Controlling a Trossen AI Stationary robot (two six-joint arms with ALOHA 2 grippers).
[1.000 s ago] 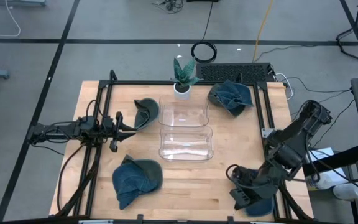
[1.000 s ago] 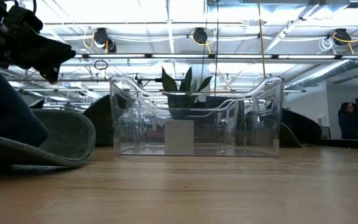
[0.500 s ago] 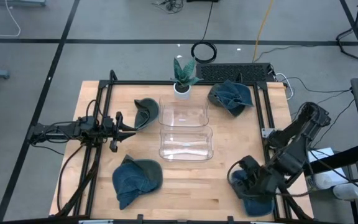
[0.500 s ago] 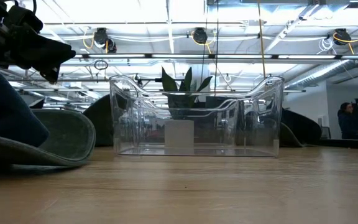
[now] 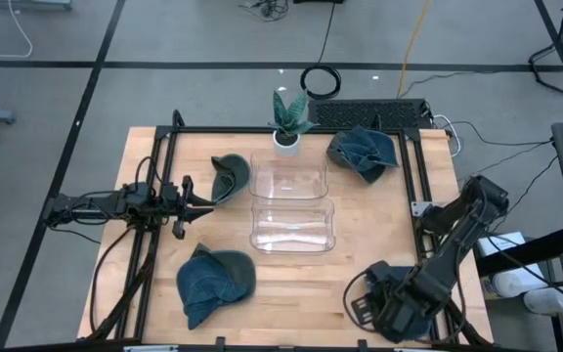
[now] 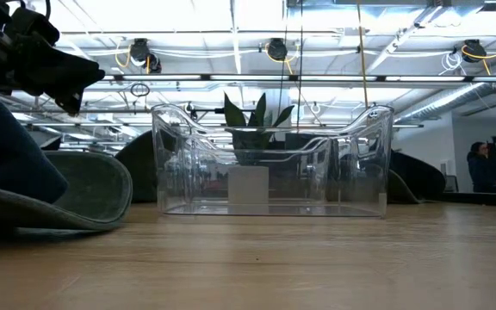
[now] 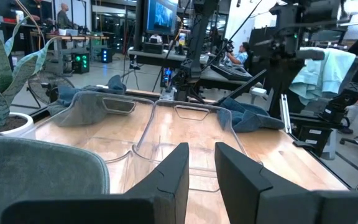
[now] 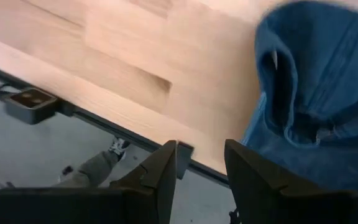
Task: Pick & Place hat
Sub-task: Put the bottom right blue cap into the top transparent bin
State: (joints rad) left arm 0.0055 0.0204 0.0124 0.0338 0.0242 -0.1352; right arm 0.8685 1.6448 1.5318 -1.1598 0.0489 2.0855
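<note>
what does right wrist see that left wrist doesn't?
Only right wrist: a close view from above of a blue hat lying at the table's edge, with floor below it. Only left wrist: the clear bin, the potted plant, a grey-green hat close by, and the room beyond. Both: that blue hat, the wooden tabletop and each arm's own two parted fingers.

Four hats (image 5: 214, 282), two clear bins (image 5: 291, 207), one potted plant (image 5: 287, 119), two grippers (image 5: 199, 203).
</note>
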